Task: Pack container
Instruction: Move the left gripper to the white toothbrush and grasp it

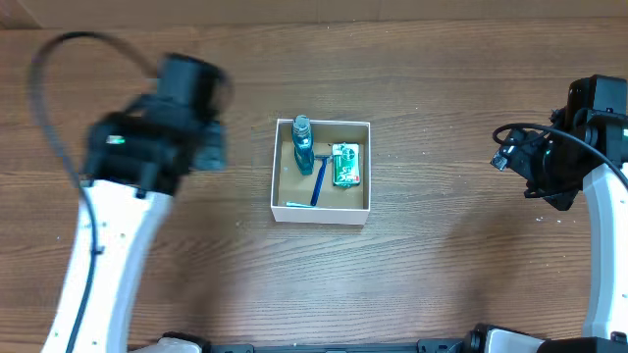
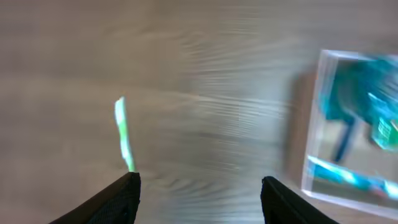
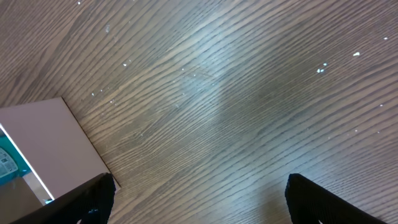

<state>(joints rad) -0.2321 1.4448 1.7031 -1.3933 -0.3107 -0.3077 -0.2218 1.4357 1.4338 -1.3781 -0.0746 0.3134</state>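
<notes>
Overhead: container [image 1: 319,216] has white walls, brown floor. Left wrist view motion-blurred. Both spread apart, empty: left end effector [image 2: 199,186], right end effector [image 3: 202,186].

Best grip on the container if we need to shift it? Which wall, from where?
Probably the container by its near wall, right half, from above, one finger inside: the floor there is bare. The bottle, green packet and toothbrush crowd the other walls.

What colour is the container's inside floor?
Brown, inside white walls. The container shows best in the overhead view.
</notes>
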